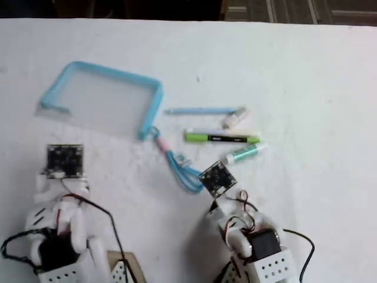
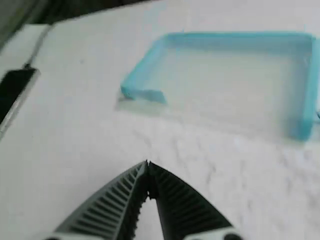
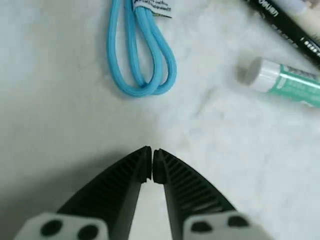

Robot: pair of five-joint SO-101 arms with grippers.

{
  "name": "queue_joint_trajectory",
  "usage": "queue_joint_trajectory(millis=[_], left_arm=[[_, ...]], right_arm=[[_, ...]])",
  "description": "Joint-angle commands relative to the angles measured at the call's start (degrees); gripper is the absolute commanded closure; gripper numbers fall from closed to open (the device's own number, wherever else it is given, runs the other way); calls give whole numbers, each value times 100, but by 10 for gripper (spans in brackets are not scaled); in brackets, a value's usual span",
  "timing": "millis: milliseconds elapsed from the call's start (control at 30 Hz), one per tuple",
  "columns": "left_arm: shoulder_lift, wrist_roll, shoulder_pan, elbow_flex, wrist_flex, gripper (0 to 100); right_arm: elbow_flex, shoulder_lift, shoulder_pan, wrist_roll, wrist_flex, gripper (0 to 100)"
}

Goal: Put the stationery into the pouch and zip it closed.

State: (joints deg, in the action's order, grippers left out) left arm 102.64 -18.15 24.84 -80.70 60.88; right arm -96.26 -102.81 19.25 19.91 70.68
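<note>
A clear pouch with a blue zip edge [image 1: 103,100] [image 2: 235,82] lies flat at the table's left, its blue cord strap [image 1: 179,168] [image 3: 142,60] trailing toward the middle. Right of it lie a light blue pen [image 1: 197,111], a small eraser [image 1: 234,118], a green-and-black marker [image 1: 222,138] [image 3: 285,25] and a green glue stick [image 1: 242,154] [image 3: 285,80]. My left gripper [image 2: 147,167] is shut on nothing, short of the pouch's near corner. My right gripper [image 3: 151,155] is shut, empty, just short of the cord's loop.
A white cloth covers the table [image 1: 306,76]. A dark flat object [image 2: 12,92] lies at the table's edge beyond the left arm. A cardboard piece [image 1: 126,268] sits by the left arm's base.
</note>
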Motion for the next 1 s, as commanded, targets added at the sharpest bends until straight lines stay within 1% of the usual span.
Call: queue_joint_trajectory(millis=[0,67,167,233,300,367,467,567,700,867,967], left_arm=[[40,35,224,448,-536,916],[31,290,259,545,-695,914],[-286,844,224,1011,-448,924],[-954,923,75,1398,-220,928],[-1877,1002,-22,1952,97,928],[-2914,1143,-22,2664,431,925],[-4268,1055,-31,3508,976,925],[-5218,905,-31,3833,1178,924],[-5824,879,-31,4062,1108,924],[-5921,879,-31,4123,1108,924],[-5956,870,-31,4105,1108,924]], right_arm=[[-18,-31,-330,237,-629,977],[211,-13,-338,484,-954,977],[932,31,-321,396,-1130,977],[1415,189,-180,404,-1095,977],[1925,681,13,396,-971,952],[2470,1499,259,369,-813,894],[3429,3037,567,360,-426,822],[4563,4655,787,404,-4,811],[5952,6545,1007,352,-48,811],[7270,8646,1270,334,-215,811],[8018,9701,1358,-9,-207,808]])
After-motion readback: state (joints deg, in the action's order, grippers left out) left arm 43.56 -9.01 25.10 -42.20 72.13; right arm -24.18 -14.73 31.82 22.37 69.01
